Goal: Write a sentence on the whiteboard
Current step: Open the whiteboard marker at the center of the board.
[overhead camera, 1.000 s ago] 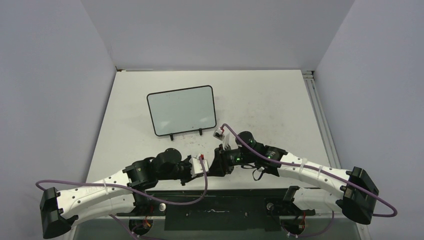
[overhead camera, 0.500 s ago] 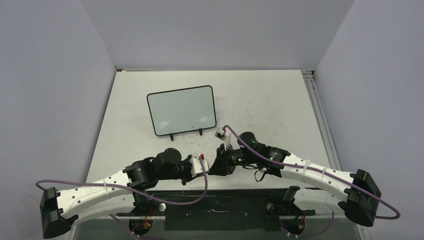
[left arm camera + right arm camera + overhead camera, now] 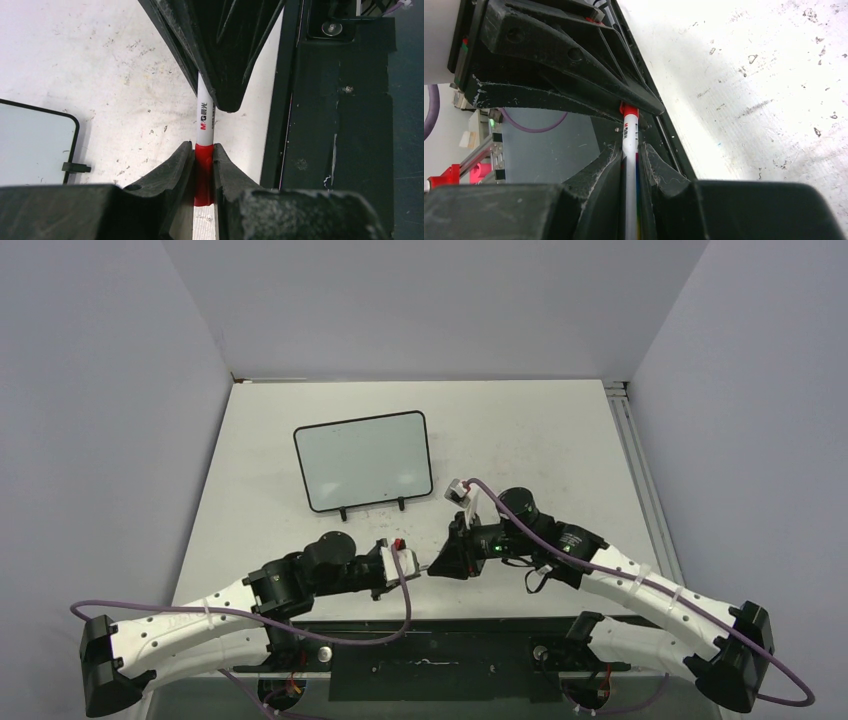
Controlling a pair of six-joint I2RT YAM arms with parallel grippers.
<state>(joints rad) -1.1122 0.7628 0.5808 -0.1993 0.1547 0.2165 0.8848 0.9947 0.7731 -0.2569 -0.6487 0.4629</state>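
The whiteboard [image 3: 363,461] stands blank up the worktop [image 3: 520,440], well apart. Our left pincer [image 3: 203,150] clamps the red cap [image 3: 203,175] of the marker [image 3: 205,110], our right pincer [image 3: 631,150] its barrel [image 3: 629,142]. We should pull straight along the axis, without twisting sideways.

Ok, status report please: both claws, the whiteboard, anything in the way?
Left claw shut on marker, red end. Right claw shut on its white barrel. Whiteboard blank, no sentence yet. Nothing between claws and board.
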